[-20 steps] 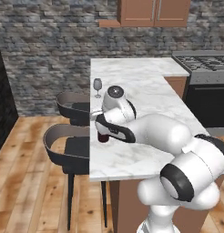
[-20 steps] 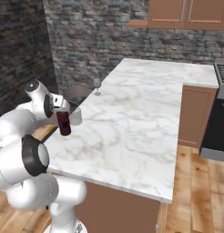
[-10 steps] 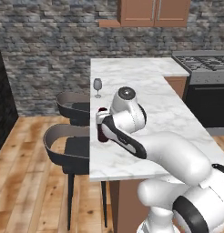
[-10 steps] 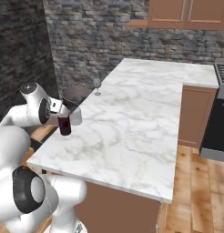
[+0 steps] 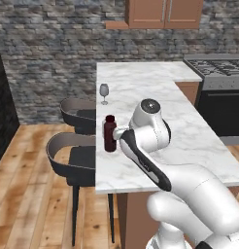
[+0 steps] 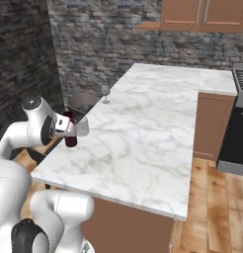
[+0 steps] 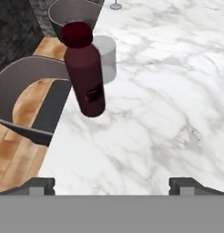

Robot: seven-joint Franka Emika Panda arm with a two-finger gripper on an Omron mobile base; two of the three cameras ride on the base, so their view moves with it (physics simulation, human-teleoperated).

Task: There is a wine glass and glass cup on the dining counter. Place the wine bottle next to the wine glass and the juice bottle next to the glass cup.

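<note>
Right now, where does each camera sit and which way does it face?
Left base view: behind the arm's left, facing forward-down over the white marble dining counter; arm rises lower right.
Right base view: behind its right, same counter; arm lower left.
Hand view: on the hand, looking along the open end effector at the stout maroon juice bottle.
All three share the bottle beside the short greyish glass cup.

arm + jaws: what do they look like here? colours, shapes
Glossy white arm of rounded, bulbous segments, with a black band along one link and dark round joint caps. The gripper ends in two small dark grey, blocky fingertips. No cables or markings show.
</note>
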